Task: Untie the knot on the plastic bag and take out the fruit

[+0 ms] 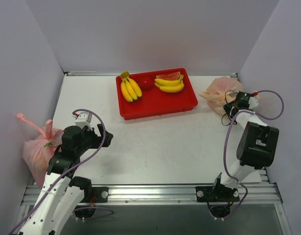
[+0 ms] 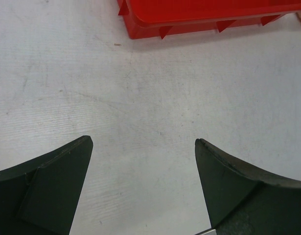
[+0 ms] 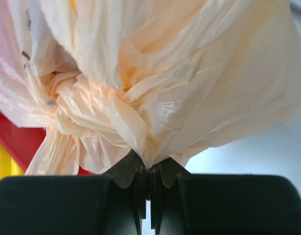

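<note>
The pale peach-orange plastic bag [image 1: 219,90] lies at the table's far right, beside the red tray. My right gripper [image 1: 237,101] is at its near side. In the right wrist view the gripper [image 3: 150,169] is shut on a pinch of the bag's film [image 3: 199,88], just below and right of the twisted knot [image 3: 99,105]. The fruit inside is hidden by the film. A small red round fruit [image 1: 147,83] lies in the tray. My left gripper [image 1: 105,139] is open and empty over bare table at the near left; its fingers [image 2: 67,166] stand wide apart.
The red tray [image 1: 187,104] at the back centre holds two banana bunches [image 1: 129,88] and a watermelon slice [image 1: 169,76]; its edge shows in the left wrist view [image 2: 199,19]. A pinker bag [image 1: 37,147] sits against the left wall. White walls enclose the table.
</note>
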`<action>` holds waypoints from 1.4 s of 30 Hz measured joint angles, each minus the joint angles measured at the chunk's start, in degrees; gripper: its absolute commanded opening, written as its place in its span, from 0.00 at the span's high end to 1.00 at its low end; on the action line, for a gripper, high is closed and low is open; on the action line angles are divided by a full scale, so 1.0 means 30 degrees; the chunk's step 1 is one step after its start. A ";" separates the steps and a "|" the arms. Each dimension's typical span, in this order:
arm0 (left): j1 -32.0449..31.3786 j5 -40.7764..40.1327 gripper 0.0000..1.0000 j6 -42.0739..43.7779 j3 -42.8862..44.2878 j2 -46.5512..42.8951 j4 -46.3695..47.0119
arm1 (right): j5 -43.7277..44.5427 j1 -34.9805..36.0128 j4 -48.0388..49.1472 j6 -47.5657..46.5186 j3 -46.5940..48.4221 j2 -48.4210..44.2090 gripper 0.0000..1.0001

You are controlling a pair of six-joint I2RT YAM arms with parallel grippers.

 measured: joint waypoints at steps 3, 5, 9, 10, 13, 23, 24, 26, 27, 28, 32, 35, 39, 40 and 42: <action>0.0000 0.0262 0.02 0.0000 -0.0007 -0.0517 0.0175 | -0.0393 0.0058 -0.1027 -0.0015 -0.2805 -0.3526 1.00; 0.0000 0.0452 0.03 -0.0007 -0.0015 -0.0772 0.0262 | -0.0597 0.0160 -0.2288 -0.0240 -0.3993 -0.5770 1.00; -0.0007 0.0918 0.02 -0.0022 -0.0102 -0.0984 0.0437 | -0.0911 0.0656 -0.5107 -0.1370 -0.5894 -1.0382 1.00; -0.0007 0.1100 0.03 -0.0029 -0.0131 -0.0976 0.0481 | -0.1056 0.0860 -0.5909 -0.1690 -0.6360 -1.1613 1.00; -0.0007 0.1800 0.02 -0.0044 -0.0291 -0.0962 0.0729 | -0.1676 0.1829 -0.8378 -0.2572 -0.7657 -1.5365 1.00; -0.0022 0.3993 0.03 -0.0211 -0.0561 -0.0459 0.1515 | -0.3213 1.0921 -1.3151 -0.4138 -0.8816 -1.9394 1.00; -0.0029 0.4182 0.03 -0.0270 -0.0583 -0.0444 0.1523 | -0.3242 1.1985 -1.3304 -0.4386 -0.8510 -1.8782 1.00; -0.0066 0.4503 0.03 -0.0495 -0.0612 -0.0452 0.1530 | -0.3300 1.4265 -1.3457 -0.4925 -0.7541 -1.7260 1.00; -0.0095 0.4619 0.03 -0.0568 -0.0612 -0.0452 0.1537 | -0.3264 1.5497 -1.3420 -0.5224 -0.6929 -1.6371 1.00; -0.0160 0.4721 0.03 -0.0670 -0.0612 -0.0459 0.1552 | -0.3300 1.6699 -1.3340 -0.5552 -0.6288 -1.5562 1.00; -0.0386 0.4940 0.03 -0.1086 -0.0612 -0.0466 0.1566 | -0.3446 2.0582 -1.2845 -0.6666 -0.3716 -1.3078 1.00; -0.0561 0.5027 0.03 -0.1515 -0.0612 -0.0452 0.1588 | -0.3738 2.1799 -1.1781 -0.7206 -0.2441 -1.1591 1.00; -0.0969 0.5056 0.03 -0.2113 -0.0612 -0.0342 0.1749 | -0.3592 2.1675 -0.9748 -0.7723 -0.2310 -0.9916 1.00; -0.1086 0.5056 0.03 -0.2273 -0.0612 -0.0277 0.1851 | -0.3636 2.1471 -0.9275 -0.7766 -0.2310 -0.9457 1.00; -0.1515 0.4918 0.02 -0.2710 -0.0612 -0.0058 0.2193 | -0.3774 2.1063 -0.8393 -0.7766 -0.2310 -0.8553 1.00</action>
